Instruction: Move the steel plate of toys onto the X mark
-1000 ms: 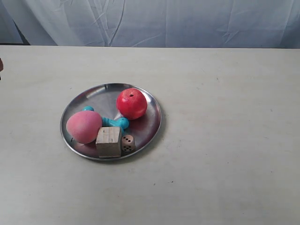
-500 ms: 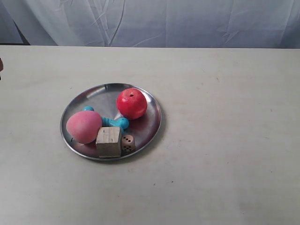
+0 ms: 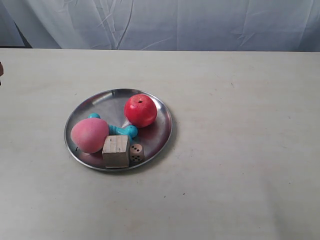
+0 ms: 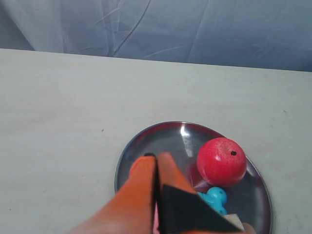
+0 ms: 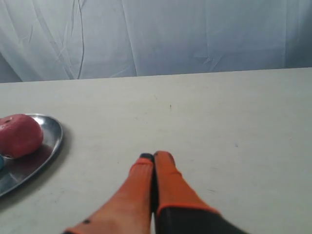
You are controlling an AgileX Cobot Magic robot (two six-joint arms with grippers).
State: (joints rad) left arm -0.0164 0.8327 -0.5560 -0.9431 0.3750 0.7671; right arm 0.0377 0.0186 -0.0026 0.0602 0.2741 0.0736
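Note:
The steel plate [image 3: 107,102] lies left of the table's middle in the exterior view. It holds a red apple [image 3: 140,110], a pink peach [image 3: 89,135], a teal dog-bone [image 3: 125,131], a pale wooden cube [image 3: 116,151] and a small beige die [image 3: 136,152]. In the left wrist view my left gripper [image 4: 157,157] is shut and empty, its tips over the plate [image 4: 165,136] beside the apple [image 4: 221,162] and the bone [image 4: 214,197]. My right gripper [image 5: 153,156] is shut over bare table, off to one side of the plate [image 5: 48,141] and the apple [image 5: 19,135]. No X mark shows in any view.
The cream tabletop [image 3: 240,150] stretches wide around the plate. A wrinkled pale blue cloth [image 3: 200,22] hangs behind the table's far edge. A small dark red object [image 3: 1,69] pokes in at the exterior view's left edge.

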